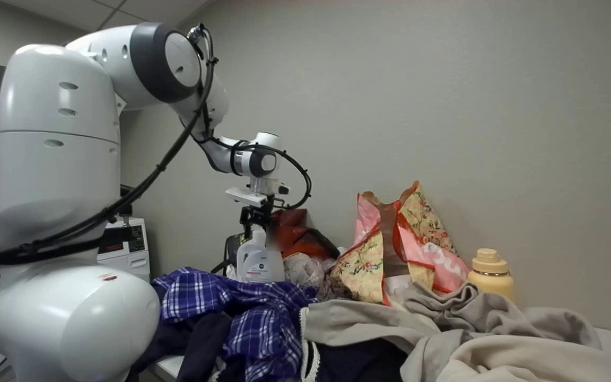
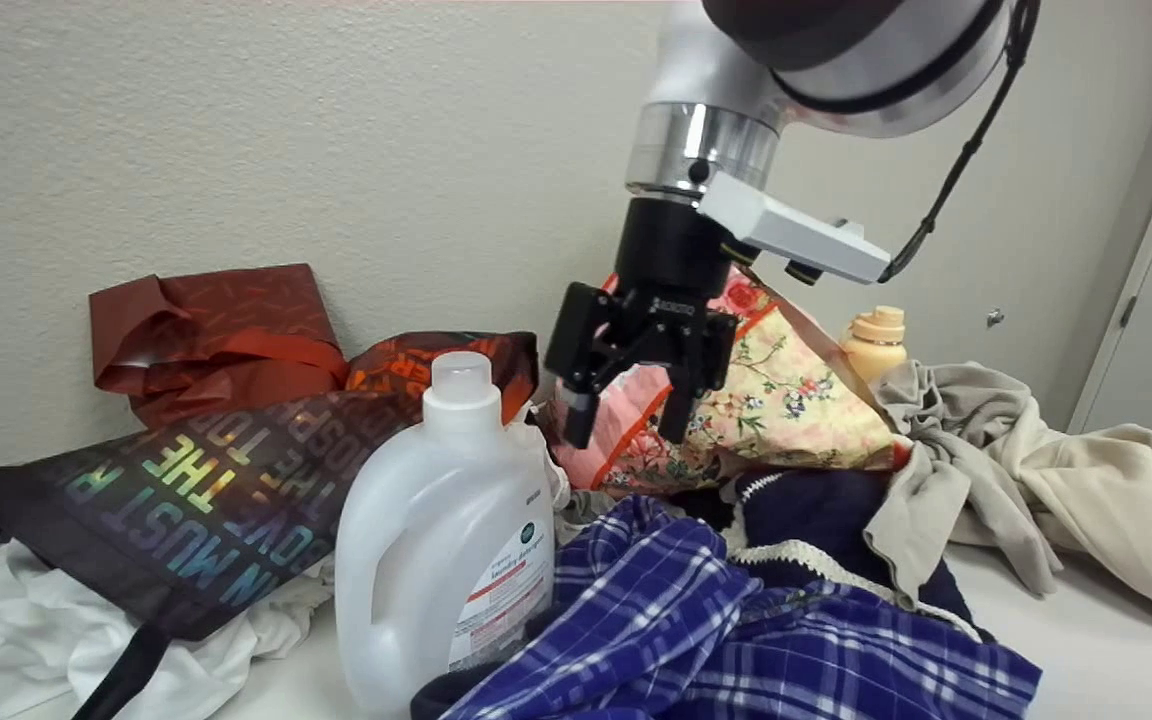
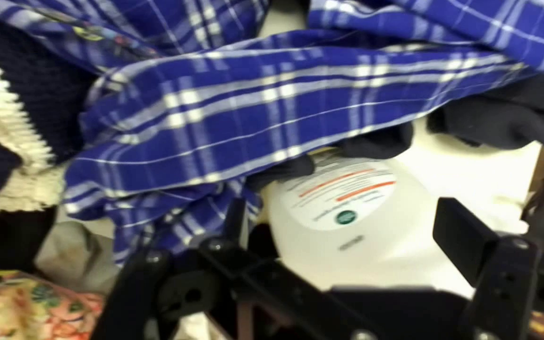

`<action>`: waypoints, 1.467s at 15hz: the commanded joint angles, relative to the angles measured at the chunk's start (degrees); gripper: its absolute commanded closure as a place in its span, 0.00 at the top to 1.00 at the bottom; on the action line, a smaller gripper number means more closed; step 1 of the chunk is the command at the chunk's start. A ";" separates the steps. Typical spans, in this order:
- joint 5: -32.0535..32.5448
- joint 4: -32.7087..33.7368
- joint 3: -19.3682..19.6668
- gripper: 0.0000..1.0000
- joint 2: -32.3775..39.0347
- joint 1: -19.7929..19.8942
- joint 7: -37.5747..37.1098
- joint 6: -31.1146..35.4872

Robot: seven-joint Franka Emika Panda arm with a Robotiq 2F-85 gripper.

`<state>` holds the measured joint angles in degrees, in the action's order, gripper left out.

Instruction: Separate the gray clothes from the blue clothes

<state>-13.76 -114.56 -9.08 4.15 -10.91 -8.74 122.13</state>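
Black and two-fingered, the claw hangs in the air with its fingers spread apart and nothing held; the translucent white plastic detergent bottle shows between them in the wrist view but does not look gripped. Below, the rumpled blue-and-white plaid shirt spreads across the white tabletop, overlapping the edge of a dark navy knit garment with cream scalloped edging. Bulky, pale grayish-beige sweatshirt-like clothes lie heaped beside the navy knit, and one fold overlaps it, so the colours are not fully parted.

Plaid should handle as light, limp and thin: it will likely sag and trail from any one pinch. Its raised, sleeve-like fold nearest the bottle looks the best hold, taken crosswise and clear of the plastic. The navy knit is probably heavier and stretchy; its thick edging may offer a firm pinch. For the grayish-beige cloth, soft and thick, the overlapping fold's upper ridge seems wise, since too deep a bite could take the navy along.
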 commanded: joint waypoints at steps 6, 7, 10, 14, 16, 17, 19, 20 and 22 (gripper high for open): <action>4.51 -7.76 5.47 1.00 2.60 5.54 -4.02 7.13; 5.32 -8.18 6.17 1.00 3.73 6.05 -4.71 8.78; 7.98 -8.45 8.48 1.00 7.07 7.23 -6.73 12.68; 11.38 -8.23 11.60 1.00 11.27 8.24 -8.98 16.65; 12.39 -8.28 12.60 0.74 13.07 8.42 -9.17 17.74; 12.56 -8.27 12.96 0.68 13.62 8.40 -9.58 17.94; 12.46 -8.35 13.23 0.51 14.08 8.33 -9.55 17.78; 12.36 -8.44 13.19 0.42 13.95 8.29 -9.23 17.42; 12.11 -8.71 12.92 0.27 13.41 8.18 -8.86 17.01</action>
<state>-2.60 -122.75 3.98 17.90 -2.55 -16.19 139.07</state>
